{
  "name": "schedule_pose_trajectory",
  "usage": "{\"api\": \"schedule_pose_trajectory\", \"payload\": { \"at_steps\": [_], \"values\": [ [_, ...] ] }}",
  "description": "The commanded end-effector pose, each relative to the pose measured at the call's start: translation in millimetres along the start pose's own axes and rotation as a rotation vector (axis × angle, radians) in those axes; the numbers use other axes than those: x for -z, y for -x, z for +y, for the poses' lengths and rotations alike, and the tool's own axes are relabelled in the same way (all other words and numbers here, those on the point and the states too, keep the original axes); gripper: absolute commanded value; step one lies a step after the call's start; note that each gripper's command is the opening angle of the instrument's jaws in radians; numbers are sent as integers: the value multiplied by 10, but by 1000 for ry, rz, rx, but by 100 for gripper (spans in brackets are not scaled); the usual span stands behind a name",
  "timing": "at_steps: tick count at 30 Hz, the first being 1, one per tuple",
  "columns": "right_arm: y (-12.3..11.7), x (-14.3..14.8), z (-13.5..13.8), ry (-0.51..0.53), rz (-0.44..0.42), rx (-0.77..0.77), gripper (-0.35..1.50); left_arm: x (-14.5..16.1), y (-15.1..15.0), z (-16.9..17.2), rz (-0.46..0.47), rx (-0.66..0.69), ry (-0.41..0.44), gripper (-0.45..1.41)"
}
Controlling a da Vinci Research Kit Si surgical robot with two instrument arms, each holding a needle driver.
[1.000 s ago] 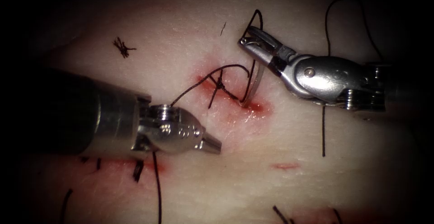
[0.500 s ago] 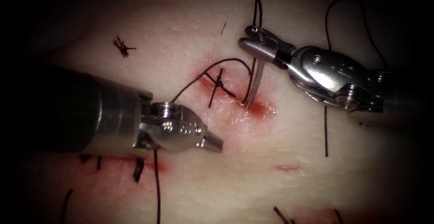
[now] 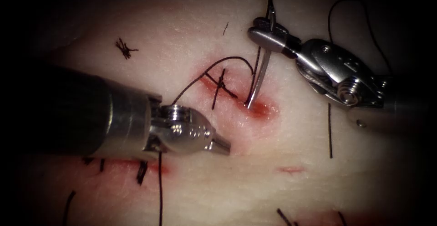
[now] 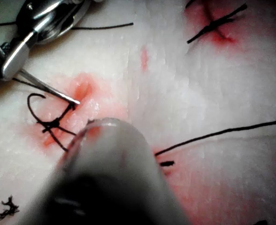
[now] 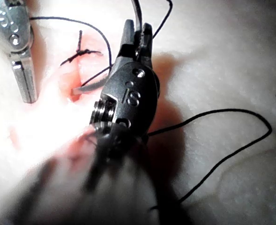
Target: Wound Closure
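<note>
I had the right claw (image 3: 266,37) clenched on the needle (image 3: 258,81), gripping it close to its blunt, thread-bearing end, with a short stub of it and the thread (image 3: 227,61) sticking out past the jaws toward twelve o'clock. From the grip the needle ran down toward seven o'clock, and its tip met the tissue (image 3: 182,30) at the red wet patch (image 3: 259,110) at the right end of the cut (image 3: 236,96); I could not tell how deep the point sat. In the left wrist view the needle (image 4: 51,87) showed as a thin bright sliver reaching from the right claw (image 4: 9,58) to that same red spot.

The left claw (image 3: 218,145) sat at about eight o'clock from the needle tip, jaws pressed together and grasping nothing, left of the cut and apart from it. A finished stitch (image 3: 221,87) crossed the cut just left of the needle, and a loop of thread arched over it.

I judged the needle stiff, smooth and slippery, likely to twist in the jaws unless held squarely across its curve, well back from the fragile point. The thread looked light and limp, easy to snag. The tissue seemed soft, wet and prone to tear, so I would take only shallow, gentle hold near the cut's edge.
</note>
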Motion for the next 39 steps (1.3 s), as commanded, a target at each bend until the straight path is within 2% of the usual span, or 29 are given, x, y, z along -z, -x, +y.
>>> {"api": "schedule_pose_trajectory", "payload": {
  "at_steps": [1,14,23,30,39],
  "values": [
    [2,-11,3,-2,1,-22,-35,-7,-1,-2,-2,-1,2,-13],
    [11,-12,16,-16,-33,-167,-35,-9,0,-4,-3,-3,1,-11],
    [24,-15,12,-57,-88,-393,-35,-9,1,-5,-3,-4,1,-11],
    [38,-19,8,-45,-151,-604,-35,-9,1,-5,-3,-5,1,-11],
    [43,-12,-10,-59,-169,-659,-35,-7,3,-5,-2,-6,3,-11]
  ]
}}
